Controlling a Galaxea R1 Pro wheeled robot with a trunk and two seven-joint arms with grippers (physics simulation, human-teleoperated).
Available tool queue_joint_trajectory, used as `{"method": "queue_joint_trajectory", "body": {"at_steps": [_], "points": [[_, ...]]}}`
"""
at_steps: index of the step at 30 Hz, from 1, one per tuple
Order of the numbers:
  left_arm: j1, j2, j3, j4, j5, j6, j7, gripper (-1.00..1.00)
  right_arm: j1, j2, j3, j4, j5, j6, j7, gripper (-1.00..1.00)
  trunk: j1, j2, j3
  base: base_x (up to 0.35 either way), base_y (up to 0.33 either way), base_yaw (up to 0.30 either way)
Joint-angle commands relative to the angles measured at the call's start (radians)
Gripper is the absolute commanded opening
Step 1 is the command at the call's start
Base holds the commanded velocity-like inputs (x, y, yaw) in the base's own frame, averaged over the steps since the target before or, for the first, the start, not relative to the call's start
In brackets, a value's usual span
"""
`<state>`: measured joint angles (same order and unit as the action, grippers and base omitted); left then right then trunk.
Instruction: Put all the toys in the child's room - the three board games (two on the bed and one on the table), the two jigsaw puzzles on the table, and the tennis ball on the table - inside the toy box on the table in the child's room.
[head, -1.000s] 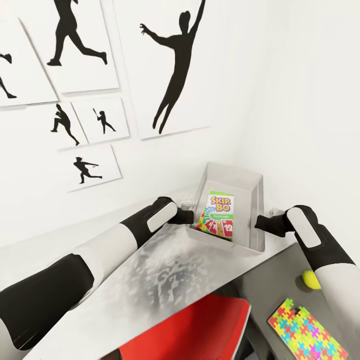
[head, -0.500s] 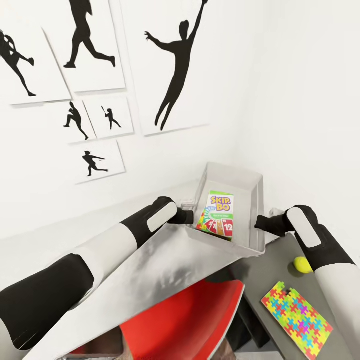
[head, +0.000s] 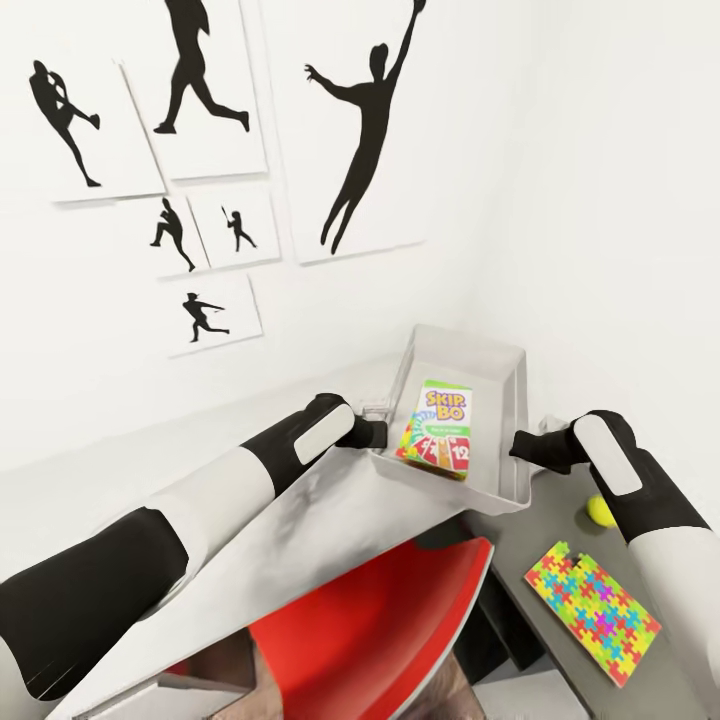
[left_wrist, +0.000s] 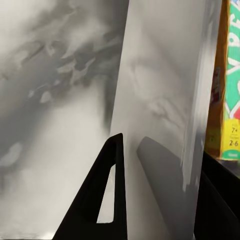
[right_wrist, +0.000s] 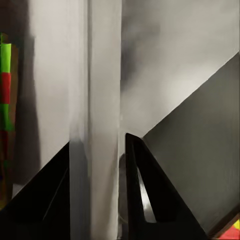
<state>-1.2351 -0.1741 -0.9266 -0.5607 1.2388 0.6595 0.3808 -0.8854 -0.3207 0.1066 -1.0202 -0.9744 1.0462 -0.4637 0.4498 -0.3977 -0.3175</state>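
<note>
A grey toy box (head: 462, 342) hangs between both grippers, above the corner of the dark grey table (head: 540, 535). A Skip-Bo board game (head: 438, 428) stands tilted inside it. My left gripper (head: 375, 432) is shut on the box's left wall (left_wrist: 160, 100), one finger (left_wrist: 102, 195) on each side. On the box's right wall (right_wrist: 100, 75) my right gripper (head: 522, 445) is likewise shut, with a finger (right_wrist: 150, 190) outside it. The game's edge (left_wrist: 231, 75) shows past the wall. A yellow tennis ball (head: 600, 511) and a colourful jigsaw puzzle (head: 592, 612) lie on the table beside my right arm.
A red chair (head: 390, 630) sits low under the box and left arm. A shiny silver-grey tabletop lies beneath the left arm. White walls meet in a corner right behind the box, with silhouette posters (head: 350, 130) on the left wall.
The whole view has shifted, so the camera moved: posters slid right, puzzle and ball drew left and up. Both grippers keep their hold on the box.
</note>
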Motion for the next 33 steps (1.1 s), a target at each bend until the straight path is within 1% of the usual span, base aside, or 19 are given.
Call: {"method": "queue_joint_trajectory", "body": {"at_steps": [1, 23, 33], "points": [[-0.001, 0.0, -0.005, -0.002, 0.039, -0.007, 0.006, -1.0, -0.001, 0.0, 0.002, -0.001, -0.029, 0.001, -0.009, -1.0, 0.0, -0.002, -0.002, -0.21, 0.193, 0.0], [-0.001, 0.0, -0.005, -0.002, 0.039, -0.005, 0.006, -1.0, -0.001, 0.0, 0.002, -0.004, -0.029, 0.001, -0.009, -1.0, 0.0, -0.002, -0.002, -0.236, 0.203, 0.0], [-0.001, 0.0, -0.005, -0.003, 0.039, -0.005, 0.007, -1.0, -0.003, 0.0, 0.002, -0.005, -0.029, 0.001, -0.009, -1.0, 0.0, -0.002, -0.002, -0.15, 0.256, 0.0]]}}
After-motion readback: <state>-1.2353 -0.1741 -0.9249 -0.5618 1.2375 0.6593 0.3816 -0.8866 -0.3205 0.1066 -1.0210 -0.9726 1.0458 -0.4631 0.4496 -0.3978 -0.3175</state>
